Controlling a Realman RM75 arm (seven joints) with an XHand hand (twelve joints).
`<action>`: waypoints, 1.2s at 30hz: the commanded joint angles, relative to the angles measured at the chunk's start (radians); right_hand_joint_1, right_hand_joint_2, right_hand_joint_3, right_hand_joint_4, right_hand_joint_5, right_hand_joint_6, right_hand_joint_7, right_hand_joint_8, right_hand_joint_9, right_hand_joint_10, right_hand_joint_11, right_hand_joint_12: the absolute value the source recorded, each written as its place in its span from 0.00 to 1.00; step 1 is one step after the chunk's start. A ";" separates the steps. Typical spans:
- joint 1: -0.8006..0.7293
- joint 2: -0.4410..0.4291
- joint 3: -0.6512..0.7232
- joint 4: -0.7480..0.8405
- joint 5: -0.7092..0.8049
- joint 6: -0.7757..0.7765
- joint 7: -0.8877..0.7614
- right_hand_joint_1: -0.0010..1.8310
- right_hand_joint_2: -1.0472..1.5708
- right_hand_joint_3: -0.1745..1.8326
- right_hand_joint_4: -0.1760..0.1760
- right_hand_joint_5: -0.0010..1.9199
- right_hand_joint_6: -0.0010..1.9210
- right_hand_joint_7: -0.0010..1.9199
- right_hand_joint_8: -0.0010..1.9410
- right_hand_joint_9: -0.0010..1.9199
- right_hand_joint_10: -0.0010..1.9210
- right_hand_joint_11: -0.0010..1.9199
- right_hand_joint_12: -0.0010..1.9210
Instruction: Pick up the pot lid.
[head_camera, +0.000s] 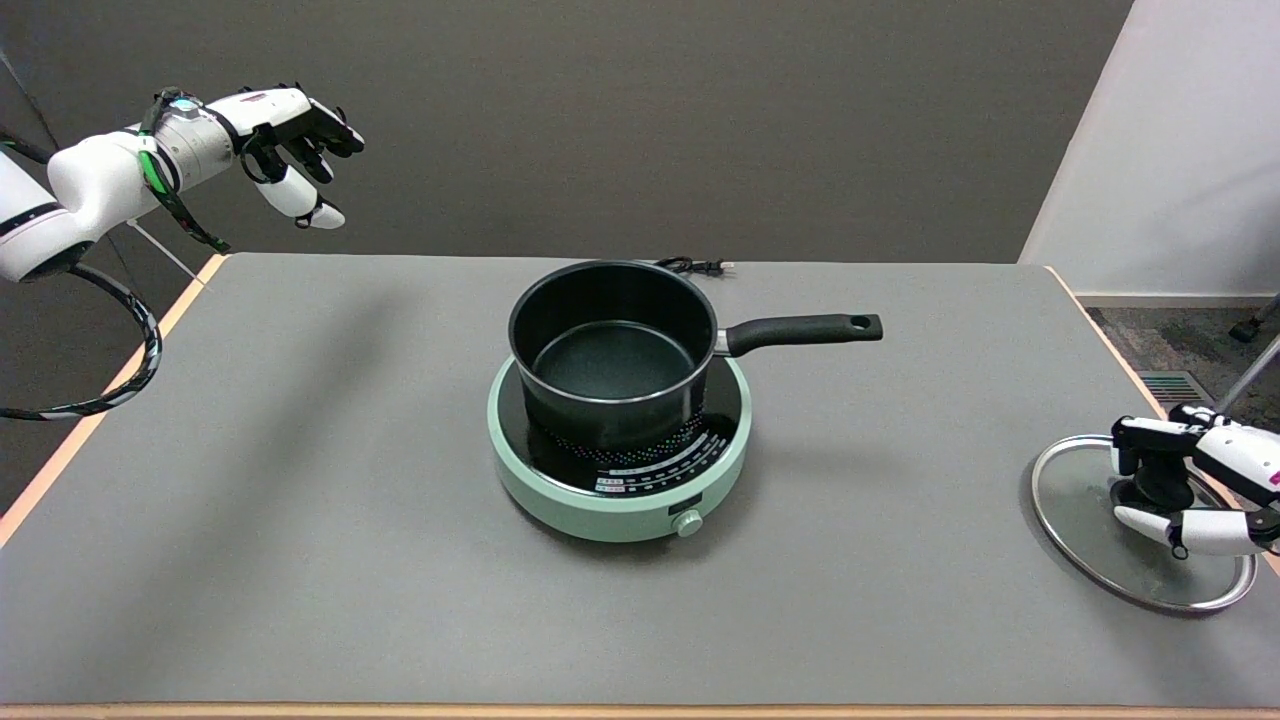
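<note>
My right hand (1195, 490) has its fingers (1140, 520) around the pot lid's (1075, 500) knob; grasp apparently made, but the lid looks unlifted on the tabletop (300, 450).

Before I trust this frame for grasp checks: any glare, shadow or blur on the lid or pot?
Head view: sharp overall, soft even light. The glass pot lid shows a pale sheen, its knob partly hidden by the right hand and its fingers. The pot throws a faint shadow over the cooker; the pot's inside is dark but readable.
</note>
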 joint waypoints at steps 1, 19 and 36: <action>0.006 0.004 -0.004 -0.010 0.003 -0.005 0.026 0.71 0.77 0.47 0.82 0.22 0.89 0.34 0.91 0.31 1.00 0.13 1.00; 0.011 0.007 0.011 0.025 0.002 -0.047 0.054 0.71 0.77 0.47 0.78 0.21 0.90 0.34 0.92 0.33 1.00 0.15 1.00; 0.026 0.053 0.012 0.129 -0.002 -0.059 0.131 0.71 0.76 0.49 0.77 0.22 0.90 0.35 0.91 0.34 1.00 0.17 1.00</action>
